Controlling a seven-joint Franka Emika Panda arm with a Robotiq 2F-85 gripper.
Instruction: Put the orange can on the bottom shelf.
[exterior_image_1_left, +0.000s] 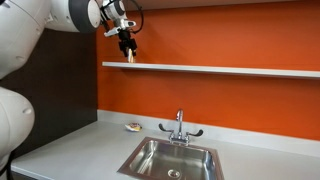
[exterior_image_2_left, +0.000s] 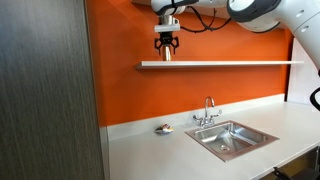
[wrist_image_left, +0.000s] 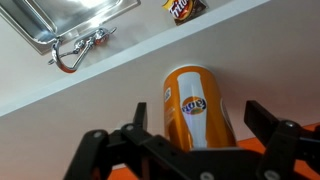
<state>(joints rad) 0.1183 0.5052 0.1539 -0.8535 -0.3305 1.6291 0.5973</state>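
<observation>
The orange can (wrist_image_left: 197, 105) stands upright on the bottom shelf (wrist_image_left: 60, 85), a thin white board across the orange wall. My gripper (wrist_image_left: 198, 110) is right above the can with a finger on each side of it. The fingers are open, with a gap showing between each finger and the can. In both exterior views the gripper (exterior_image_1_left: 127, 42) (exterior_image_2_left: 166, 40) hangs over the left part of the shelf (exterior_image_1_left: 220, 70) (exterior_image_2_left: 230, 64), with the can (exterior_image_1_left: 128, 56) (exterior_image_2_left: 166, 55) under it on the board.
Below the shelf is a grey countertop with a steel sink (exterior_image_1_left: 170, 160) (exterior_image_2_left: 235, 138) and a faucet (exterior_image_1_left: 180, 125) (exterior_image_2_left: 208, 110). A small flat yellowish object (exterior_image_1_left: 133, 126) (exterior_image_2_left: 162, 128) lies on the counter beside the sink. A dark cabinet wall (exterior_image_2_left: 45, 90) stands by the shelf's end.
</observation>
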